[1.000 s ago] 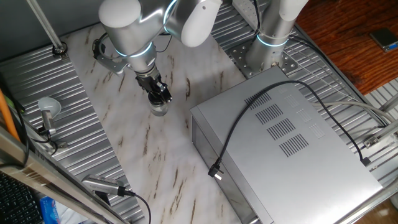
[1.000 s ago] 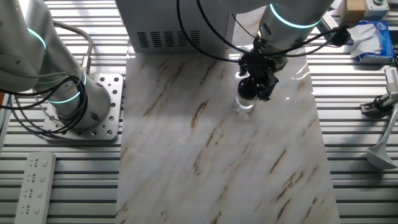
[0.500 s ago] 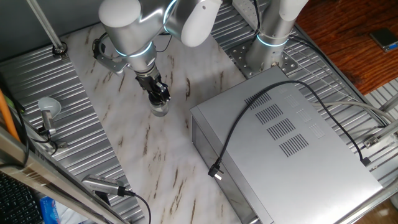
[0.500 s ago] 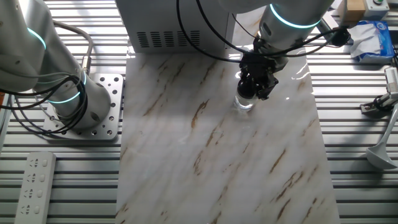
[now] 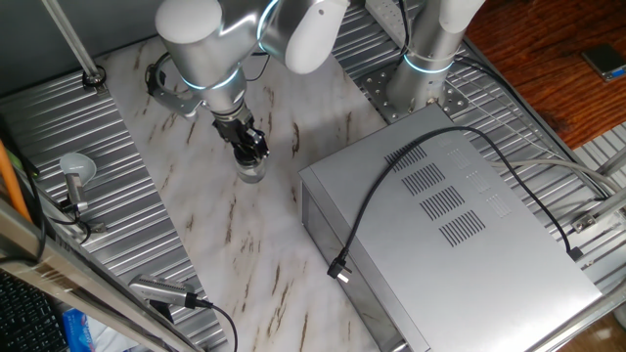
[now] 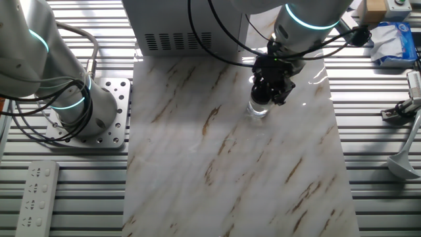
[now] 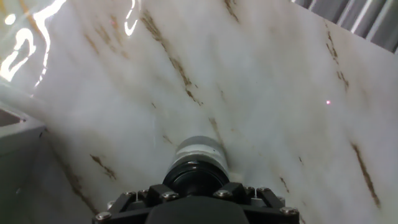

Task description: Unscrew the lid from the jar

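Observation:
The tiny clear jar [image 5: 253, 174] stands upright on the marble board [image 5: 205, 244], left of the big metal box. It also shows in the other fixed view [image 6: 257, 110] and in the hand view [image 7: 200, 151]. Its dark lid [image 7: 195, 177] sits on top, between the black fingers. My gripper [image 5: 250, 149] comes straight down onto the jar and is shut on the lid; it also shows in the other fixed view [image 6: 268, 92] and at the bottom of the hand view [image 7: 196, 190]. The fingers hide most of the lid in both fixed views.
A large grey metal box [image 5: 450, 225] with a black cable stands close to the right of the jar. A grey ladle lies at the left. A second arm's base [image 6: 85, 112] stands on a bolted plate. A white power strip [image 6: 36, 191] lies on the slats.
The gripper has closed slightly on the lid. The jar has stayed in the same spot on the board.

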Motion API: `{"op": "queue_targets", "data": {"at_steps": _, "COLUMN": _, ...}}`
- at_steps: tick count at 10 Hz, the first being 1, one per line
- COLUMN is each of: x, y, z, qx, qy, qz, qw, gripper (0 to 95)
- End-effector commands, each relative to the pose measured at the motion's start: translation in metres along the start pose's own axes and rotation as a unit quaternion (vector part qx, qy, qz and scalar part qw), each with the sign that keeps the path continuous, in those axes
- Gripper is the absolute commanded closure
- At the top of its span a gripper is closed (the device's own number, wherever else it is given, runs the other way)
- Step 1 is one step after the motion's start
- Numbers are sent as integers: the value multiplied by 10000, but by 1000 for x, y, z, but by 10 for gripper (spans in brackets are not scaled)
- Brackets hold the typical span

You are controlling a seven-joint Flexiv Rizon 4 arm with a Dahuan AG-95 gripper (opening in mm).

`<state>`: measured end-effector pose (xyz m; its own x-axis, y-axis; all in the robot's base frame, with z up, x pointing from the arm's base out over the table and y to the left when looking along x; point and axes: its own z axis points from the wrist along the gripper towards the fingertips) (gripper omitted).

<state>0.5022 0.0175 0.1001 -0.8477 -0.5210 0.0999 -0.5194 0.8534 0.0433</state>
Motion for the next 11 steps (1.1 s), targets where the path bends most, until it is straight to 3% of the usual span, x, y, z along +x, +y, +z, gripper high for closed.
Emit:
{"op": "queue_targets", "data": {"at_steps": 1, "x": 0, "y": 0, "z": 0, "qx": 70, "qy": 12, "qz": -560, "qw": 9984, "gripper": 570}}
{"op": "queue_targets", "data": {"at_steps": 6, "x": 0, "y": 0, "z": 0, "qx": 196, "qy": 27, "qz": -1605, "qw": 9868, "gripper": 570}}
{"op": "queue_targets", "data": {"at_steps": 11, "x": 0, "y": 0, "z": 0, "qx": 246, "qy": -14, "qz": -2639, "qw": 9642, "gripper": 570}}
